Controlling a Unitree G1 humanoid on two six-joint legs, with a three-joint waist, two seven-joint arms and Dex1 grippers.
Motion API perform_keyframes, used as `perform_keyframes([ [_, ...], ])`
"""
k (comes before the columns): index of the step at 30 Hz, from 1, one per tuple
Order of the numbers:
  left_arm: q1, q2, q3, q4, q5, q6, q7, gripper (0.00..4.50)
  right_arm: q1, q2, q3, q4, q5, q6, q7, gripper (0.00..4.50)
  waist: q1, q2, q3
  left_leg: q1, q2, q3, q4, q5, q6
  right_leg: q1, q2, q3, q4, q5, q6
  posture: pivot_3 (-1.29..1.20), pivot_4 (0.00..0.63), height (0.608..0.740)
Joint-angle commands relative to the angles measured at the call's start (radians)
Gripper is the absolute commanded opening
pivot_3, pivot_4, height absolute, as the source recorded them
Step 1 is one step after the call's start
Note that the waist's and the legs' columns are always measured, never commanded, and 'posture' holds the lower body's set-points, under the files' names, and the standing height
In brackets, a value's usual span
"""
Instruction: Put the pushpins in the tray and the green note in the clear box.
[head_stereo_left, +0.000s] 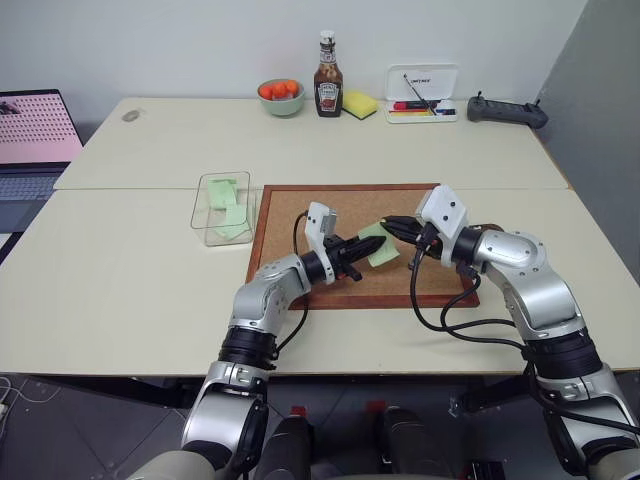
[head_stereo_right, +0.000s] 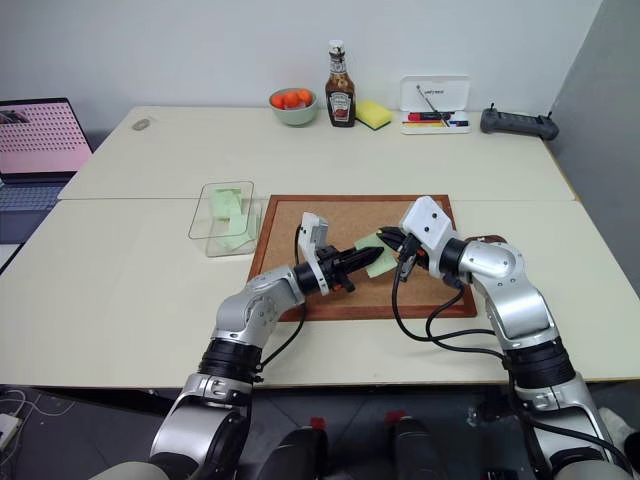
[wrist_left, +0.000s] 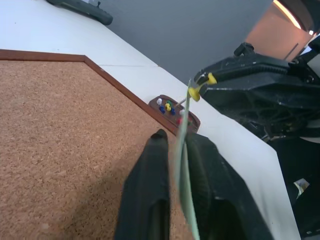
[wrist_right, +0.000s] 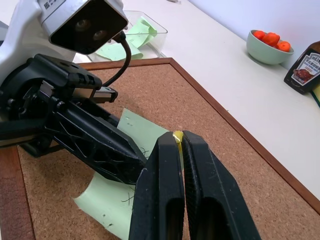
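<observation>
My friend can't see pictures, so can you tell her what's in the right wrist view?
The right gripper is shut on a yellow pushpin stuck through a green note, which the left gripper pinches over a cork board. Behind sit a clear box with more green notes and a bowl of orange fruit.

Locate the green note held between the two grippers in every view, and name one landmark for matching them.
Left eye view: green note above the cork board's middle, between both grippers.
Right eye view: at the board's centre.
Left wrist view: seen edge-on, between the left gripper's fingers.
Right wrist view: flat, pale green, beside the left gripper, below the yellow pushpin.
Shared landmark: cork board.
</observation>
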Motion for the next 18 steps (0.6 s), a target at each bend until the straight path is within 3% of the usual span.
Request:
perform_keyframes([
  [1, -0.005, 0.001, -0.013, -0.022, 0.004, -0.017, -0.008, 0.02, -0.02, 0.008, -0.029, -0.048, 0.029, 0.012, -0.009, 0.0, 0.0, 0.0, 0.0, 0.0, 0.0, 0.0, 0.0, 0.0, 0.0, 0.0, 0.0, 0.0, 0.0, 0.0, 0.0, 0.0, 0.15, 0.74],
  [18, -0.006, -0.017, 0.003, 0.012, 0.021, -0.064, 0.048, 0.02, -0.003, 0.046, -0.104, -0.115, 0.143, 0.162, -0.074, 0.0, 0.0, 0.0, 0.0, 0.0, 0.0, 0.0, 0.0, 0.0, 0.0, 0.0, 0.0, 0.0, 0.0, 0.0, 0.0, 0.0, 0.15, 0.74],
])
